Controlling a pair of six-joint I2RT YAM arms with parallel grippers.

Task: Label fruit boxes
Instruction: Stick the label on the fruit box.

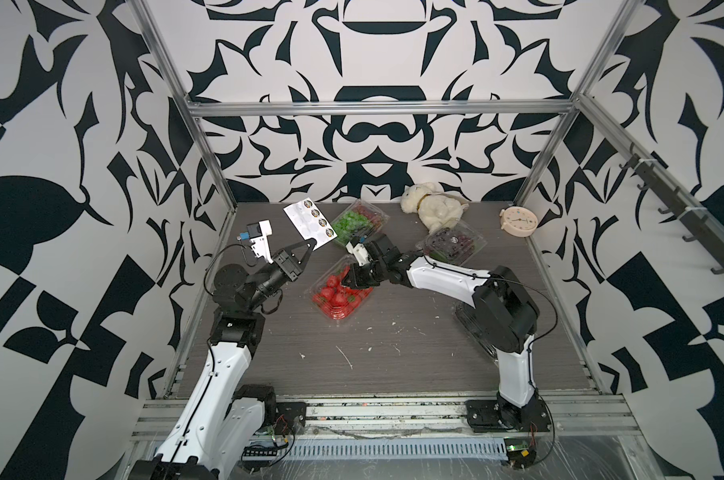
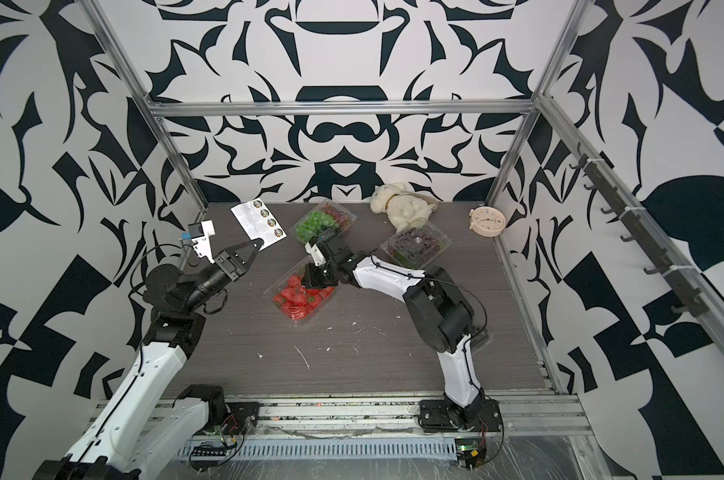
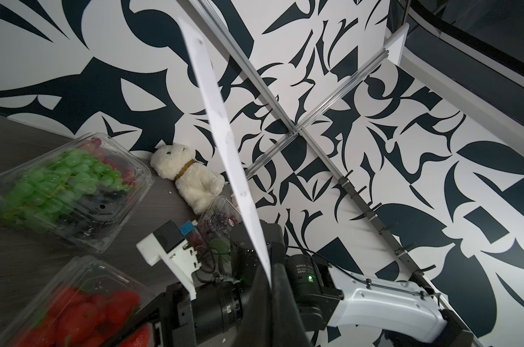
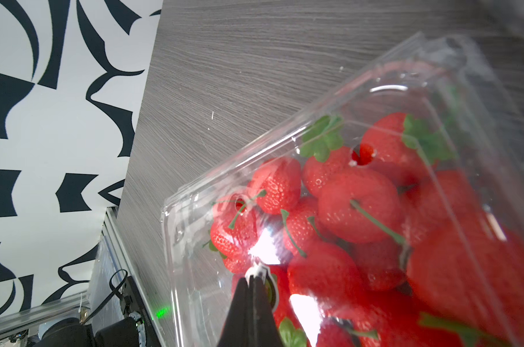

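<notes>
1. Right hand (image 4: 251, 281): jaws together, pinching a small white label (image 4: 256, 269) at the lid of the strawberry box (image 4: 375, 210), mid-worktop (image 1: 393, 340).
2. Left hand (image 1: 311, 243): clamped on a corner of the sticker sheet (image 1: 306, 218), held aloft.
3. Far grape box (image 1: 358, 222): near the back wall; second grape box (image 1: 451, 245): just beyond the right arm.

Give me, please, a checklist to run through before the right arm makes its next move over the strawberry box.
1. Left gripper shut on the sticker sheet: ok.
2. Right gripper shut on a small white piece, probably a label: ok.
3. Right jaws above the strawberry box lid: ok.
4. White piece touching that lid: cannot tell.
5. Purple grape box labelled: ok.
6. Green grape box labelled: not ok, none visible.
</notes>
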